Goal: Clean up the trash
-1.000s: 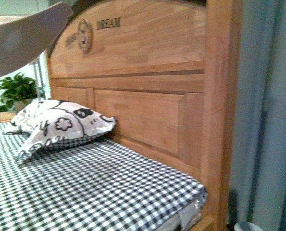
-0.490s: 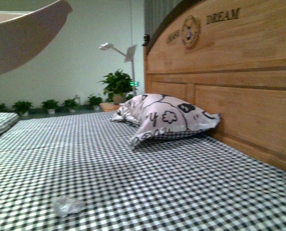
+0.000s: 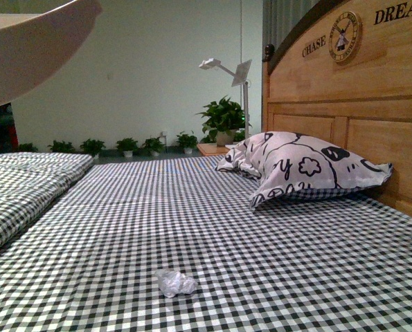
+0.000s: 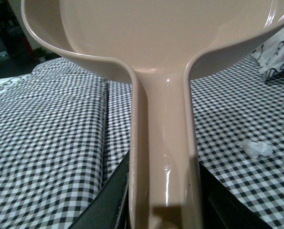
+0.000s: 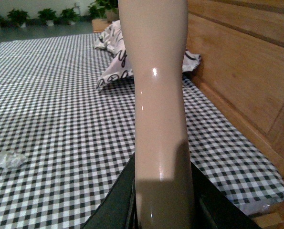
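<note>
My left gripper (image 4: pixel 163 210) is clamped on the dustpan (image 4: pixel 170 33) by its handle, w/ a dark jaw on either side. The pan is held up in the air, at top left in the front view. Its inner face is toward the wrist cam, and only smooth beige plastic shows in it.

The trash (image 3: pixel 176 283), a small crumpled white wad, lies on the checked sheet (image 3: pixel 212 221), outside the pan & well apart from it. In the front view it's low & approx centre, nearer me than the pillow (image 3: pixel 309 166). The left wrist cam also catches it, off to one side of the handle, down on the sheet.

My right gripper (image 5: pixel 163 210) is closed round a beige handle (image 5: pixel 156 95) that rises upright past the cam. Its far end is out of frame, so I can't tell what it belongs to.

The pillow rests against the wooden headboard (image 3: pixel 372 83) on the right. Potted plants (image 3: pixel 223 117) + a white lamp (image 3: pixel 226 69) stand beyond the sheet's far edge.
</note>
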Controlling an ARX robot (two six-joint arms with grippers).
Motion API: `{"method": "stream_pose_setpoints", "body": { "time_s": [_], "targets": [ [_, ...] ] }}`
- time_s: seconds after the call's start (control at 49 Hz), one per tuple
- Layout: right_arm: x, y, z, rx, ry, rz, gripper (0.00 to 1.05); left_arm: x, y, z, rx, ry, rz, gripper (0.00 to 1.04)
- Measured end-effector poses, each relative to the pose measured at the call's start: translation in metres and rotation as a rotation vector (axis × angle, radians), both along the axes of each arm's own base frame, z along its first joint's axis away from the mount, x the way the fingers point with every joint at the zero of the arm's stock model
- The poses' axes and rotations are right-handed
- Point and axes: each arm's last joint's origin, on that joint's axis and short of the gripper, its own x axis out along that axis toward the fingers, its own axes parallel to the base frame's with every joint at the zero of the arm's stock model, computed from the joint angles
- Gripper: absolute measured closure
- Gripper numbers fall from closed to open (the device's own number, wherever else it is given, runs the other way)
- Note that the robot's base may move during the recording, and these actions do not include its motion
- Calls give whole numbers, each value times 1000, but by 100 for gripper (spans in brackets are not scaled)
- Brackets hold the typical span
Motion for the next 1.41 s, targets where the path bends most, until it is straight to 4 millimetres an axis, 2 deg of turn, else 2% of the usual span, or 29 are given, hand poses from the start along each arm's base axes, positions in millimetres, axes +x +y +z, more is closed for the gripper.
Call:
{"method": "stream_pose_setpoints", "body": {
  "time_s": [0.388, 0.49, 0.571, 0.735, 1.0, 1.082, 1.408],
  "targets": [
    [0, -1, 0, 1, -2, -4, 84, 0, 0, 0, 0, 0, 1, 77],
    [0, -1, 0, 1, -2, -4, 84, 4, 3, 4, -72, 246, -50, 77],
    [0, -1, 0, 1, -2, -4, 84, 14, 11, -1, -100, 339, -83, 77],
    [0, -1, 0, 1, -2, -5, 84, 38, 35, 4, -25, 323, -153, 77],
    [0, -1, 0, 1, -2, -5, 84, 89, 66, -19, 160, 390, -277, 77],
    [0, -1, 0, 1, -2, -5, 84, 102, 68, -26, 194, 411, -333, 77],
    [0, -1, 0, 1, -2, -5, 84, 129, 58, -53, 242, 538, -514, 77]
  ]
}}
